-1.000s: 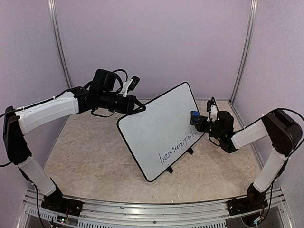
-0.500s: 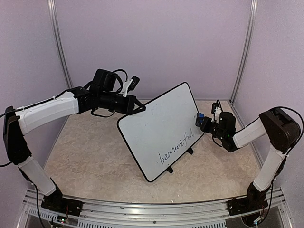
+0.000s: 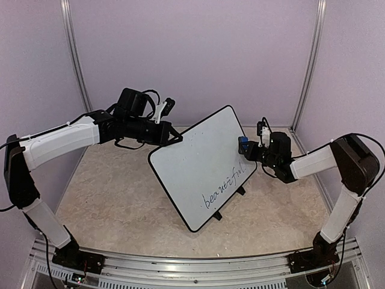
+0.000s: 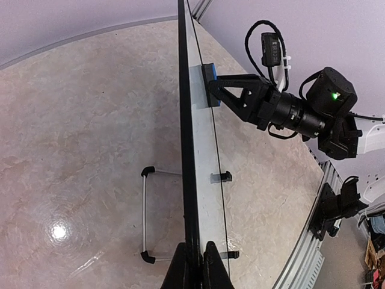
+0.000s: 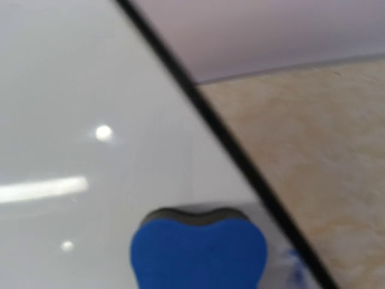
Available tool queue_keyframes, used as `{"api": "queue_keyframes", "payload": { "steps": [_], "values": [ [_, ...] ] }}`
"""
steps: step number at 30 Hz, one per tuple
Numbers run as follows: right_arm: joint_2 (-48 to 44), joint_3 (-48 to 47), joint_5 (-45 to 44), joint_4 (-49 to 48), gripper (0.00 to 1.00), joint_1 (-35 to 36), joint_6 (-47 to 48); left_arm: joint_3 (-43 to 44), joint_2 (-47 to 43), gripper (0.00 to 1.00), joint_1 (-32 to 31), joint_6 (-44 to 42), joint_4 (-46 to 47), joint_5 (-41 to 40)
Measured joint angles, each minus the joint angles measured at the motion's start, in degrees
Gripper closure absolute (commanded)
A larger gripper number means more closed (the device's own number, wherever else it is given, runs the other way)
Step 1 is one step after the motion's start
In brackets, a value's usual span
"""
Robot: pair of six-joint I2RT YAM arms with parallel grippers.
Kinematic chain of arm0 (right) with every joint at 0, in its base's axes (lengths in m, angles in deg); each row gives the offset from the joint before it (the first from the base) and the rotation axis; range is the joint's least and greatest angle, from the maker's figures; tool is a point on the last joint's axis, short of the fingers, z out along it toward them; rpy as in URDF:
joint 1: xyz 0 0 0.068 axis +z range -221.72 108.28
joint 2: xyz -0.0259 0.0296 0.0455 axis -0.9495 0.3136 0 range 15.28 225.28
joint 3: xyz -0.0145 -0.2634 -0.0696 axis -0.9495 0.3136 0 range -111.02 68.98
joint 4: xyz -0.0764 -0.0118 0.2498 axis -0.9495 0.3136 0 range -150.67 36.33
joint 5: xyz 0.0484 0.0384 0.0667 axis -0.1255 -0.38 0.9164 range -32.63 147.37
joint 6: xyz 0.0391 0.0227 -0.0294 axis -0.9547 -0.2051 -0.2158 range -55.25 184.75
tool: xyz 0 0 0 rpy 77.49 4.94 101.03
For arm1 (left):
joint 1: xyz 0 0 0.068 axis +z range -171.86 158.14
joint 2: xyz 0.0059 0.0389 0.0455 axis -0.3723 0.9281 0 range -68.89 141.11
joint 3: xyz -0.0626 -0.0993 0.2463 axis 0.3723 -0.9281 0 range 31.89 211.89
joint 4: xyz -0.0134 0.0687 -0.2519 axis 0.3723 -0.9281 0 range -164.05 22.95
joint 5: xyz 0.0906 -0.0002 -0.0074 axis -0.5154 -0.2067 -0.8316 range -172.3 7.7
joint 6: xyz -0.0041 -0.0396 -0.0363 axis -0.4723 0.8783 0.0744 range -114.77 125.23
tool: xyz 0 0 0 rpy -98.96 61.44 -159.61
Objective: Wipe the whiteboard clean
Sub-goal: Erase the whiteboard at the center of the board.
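- The left gripper (image 4: pixel 194 268) is clenched on the black rim of the whiteboard (image 3: pixel 201 162), its two fingers pinching the top left edge from either side.
- Just ahead of those fingers, the wrist view shows the board edge-on, running straight away from the gripper.
- To the left of that edge, behind the board, a wire stand (image 4: pixel 144 217) rests on the desk (image 3: pixel 120 192).
- Farther along the board's face, the right gripper (image 4: pixel 224 90) is grasping a blue eraser (image 5: pixel 198 253).
- The eraser's dark felt side meets the white surface just inside the rim. The right wrist view is blurred, so it only appears to lie flat against the board.
- Below the right gripper, handwriting (image 3: pixel 225 186) runs along the board's lower right part, near the eraser but apart from it.
- Beneath the writing, two black clip feet (image 3: pixel 240 191) touch the desk, and the board stands tilted between the two grippers.
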Motion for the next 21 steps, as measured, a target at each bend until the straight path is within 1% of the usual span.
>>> {"api": "queue_keyframes", "payload": {
  "steps": [6, 12, 21],
  "values": [
    [-1.11, -1.77, 0.79, 2.12, 0.71, 1.62, 0.94, 0.00, 0.00, 1.00, 0.00, -0.02, -0.35, 0.00],
    [-1.31, -2.21, 0.98, 3.37, 0.71, 1.53, 1.29, -0.07, 0.00, 1.00, 0.00, -0.07, -0.37, 0.09],
    [1.05, -2.49, 7.50, 1.44, 0.71, -1.92, -0.66, -0.09, 0.00, 1.00, 0.00, 0.26, -0.55, -0.42]
  ]
}}
